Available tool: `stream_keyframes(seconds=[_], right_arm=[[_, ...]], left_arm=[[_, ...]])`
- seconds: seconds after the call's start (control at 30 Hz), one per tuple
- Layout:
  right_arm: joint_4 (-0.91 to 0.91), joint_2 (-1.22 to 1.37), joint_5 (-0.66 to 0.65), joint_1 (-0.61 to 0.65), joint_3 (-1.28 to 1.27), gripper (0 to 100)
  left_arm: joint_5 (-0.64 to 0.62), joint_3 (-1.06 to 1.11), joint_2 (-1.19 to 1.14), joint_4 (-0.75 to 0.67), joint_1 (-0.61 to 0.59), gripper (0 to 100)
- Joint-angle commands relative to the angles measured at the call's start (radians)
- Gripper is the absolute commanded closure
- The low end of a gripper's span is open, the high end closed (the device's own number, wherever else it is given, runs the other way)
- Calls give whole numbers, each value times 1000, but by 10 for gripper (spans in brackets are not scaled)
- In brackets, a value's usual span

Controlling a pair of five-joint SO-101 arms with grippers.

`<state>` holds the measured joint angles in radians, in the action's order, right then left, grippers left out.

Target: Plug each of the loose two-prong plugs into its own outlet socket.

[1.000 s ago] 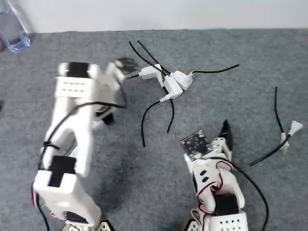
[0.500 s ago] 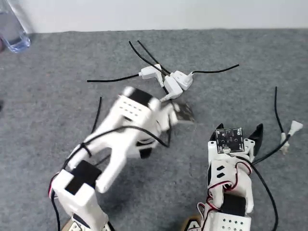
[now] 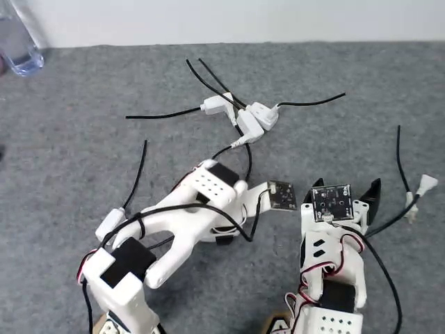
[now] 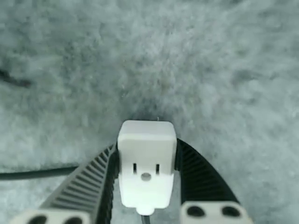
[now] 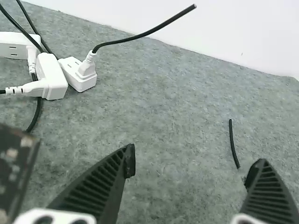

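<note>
Overhead and wrist views of two arms on a grey carpeted table (image 3: 76,90). The left gripper (image 4: 147,147) is clamped on a white outlet socket (image 4: 146,161), one ribbed black finger pressing each side of the block. The socket's two slots and round hole face the wrist camera, and the block hangs just above the carpet. In the high view the left arm (image 3: 188,223) stretches from the lower left of the frame to its centre, and the held socket is hidden beneath the wrist. The right gripper (image 3: 346,184) sits right of centre with its jaws spread wide and nothing between them; the right wrist view shows the two fingers (image 5: 114,179) well apart over bare carpet. A cluster of white sockets and plugs (image 3: 249,122) with trailing black cords lies in the upper centre, well apart from both grippers. Within the cluster, at least two plugs sit in socket blocks (image 5: 74,74). A loose two-prong plug (image 3: 425,184) lies at the right edge, near the right gripper. A small white cord end (image 3: 108,224) lies at the lower left beside the left arm; plug or socket cannot be told. A clear bottle (image 3: 17,42) stands in the upper left corner.
</note>
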<state>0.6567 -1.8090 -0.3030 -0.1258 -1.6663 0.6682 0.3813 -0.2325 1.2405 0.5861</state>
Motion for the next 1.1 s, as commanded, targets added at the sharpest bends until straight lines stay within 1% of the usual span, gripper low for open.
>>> stream_keyframes(seconds=[0.0, 0.13, 0.17, 0.2, 0.3, 0.33, 0.37, 0.5, 0.63, 0.73, 0.9, 1.07], right_arm=[[-22, -7, 15, -12, -17, 630], [-22, -7, 14, -2, -17, 630], [-18, -7, 9, 8, -17, 630], [-15, -7, 8, 16, -17, 630], [-15, -7, 8, 21, -17, 630], [-13, -7, 8, 21, -17, 630], [-13, -7, 8, 21, -17, 630], [-13, -7, 8, 21, -17, 630], [-13, -7, 8, 22, -17, 630], [-13, -7, 8, 22, -17, 630], [-13, -7, 8, 21, -17, 630], [-13, -7, 8, 21, -17, 630]], left_arm=[[5, 31, 44, -58, 5, 987], [2, 36, 48, -58, 5, 986], [-21, 36, 51, -57, 6, 973], [-55, 33, 54, -57, 6, 946], [-130, 5, 55, -57, -3, 818], [-143, -1, 55, -57, -8, 786], [-149, -4, 55, -55, -12, 775], [-149, -39, 57, -46, -11, 776], [-149, -108, 112, 46, -14, 776], [-146, -113, 173, 100, -17, 776], [-152, -8, 265, 133, -17, 776], [-173, 136, 385, 126, -2, 819]])
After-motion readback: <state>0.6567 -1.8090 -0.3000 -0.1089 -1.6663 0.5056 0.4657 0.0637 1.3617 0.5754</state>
